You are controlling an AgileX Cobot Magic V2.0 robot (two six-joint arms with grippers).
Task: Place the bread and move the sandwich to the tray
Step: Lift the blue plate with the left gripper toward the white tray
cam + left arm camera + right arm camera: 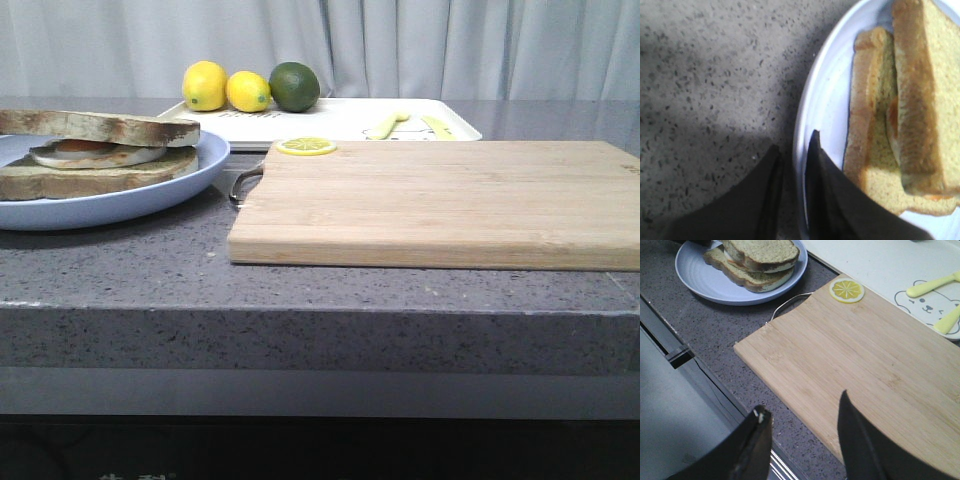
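On the left of the grey speckled stone counter (120, 270), the round light-blue plate (200, 165) carries the brown-crusted egg sandwich (95, 150), its thick top bread slice (100, 127) already resting on the egg. The left gripper (792, 160) straddles the plate's rim with its dark fingers still apart, not yet pinching it. Right of that lies the pale wooden cutting board (440, 205), a lemon slice (306, 147) at its corner. The right gripper (802, 425) hangs above the board's near edge, spread wide and empty. Behind sits the white rectangular tray (330, 120).

Low front view; 2 wrist close-ups
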